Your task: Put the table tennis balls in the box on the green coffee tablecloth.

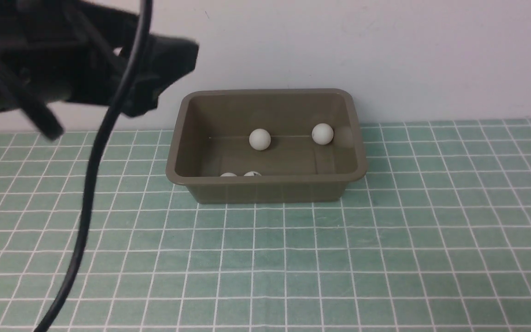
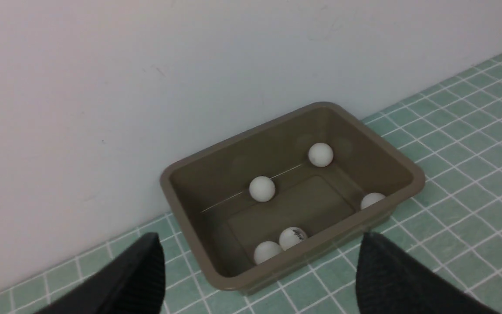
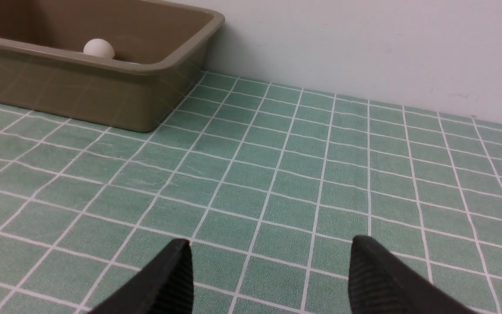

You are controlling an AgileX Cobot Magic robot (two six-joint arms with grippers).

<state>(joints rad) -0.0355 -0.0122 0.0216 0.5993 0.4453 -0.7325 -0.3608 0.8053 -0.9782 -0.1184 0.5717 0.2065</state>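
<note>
The green coffee tablecloth (image 1: 385, 240), teal with a thin white grid of square checks, covers the whole counter up to the pale wall (image 1: 385, 55) behind it. On the cloth, close against that wall, stands the box (image 1: 265, 189), an olive-brown tub with rounded corners and a flared rim, upright and open at the top. The left arm (image 1: 62, 64) hangs raised above the cloth to the left of the box, with a black cable (image 1: 85, 193) trailing down from it; the left gripper (image 2: 259, 270) looks down into the box with its jaws spread wide and nothing between them. The right gripper (image 3: 268, 279) sits low over bare cloth to the right of the box, well apart from it, its jaws also parted and holding nothing. All five table tennis balls (image 2: 262, 189) lie inside the box, as the left wrist view shows: two by the far wall, apart from each other, two touching in the near left corner, one of them bearing a dark printed logo, and one by the near wall toward the right end, partly hidden by the rim.
</note>
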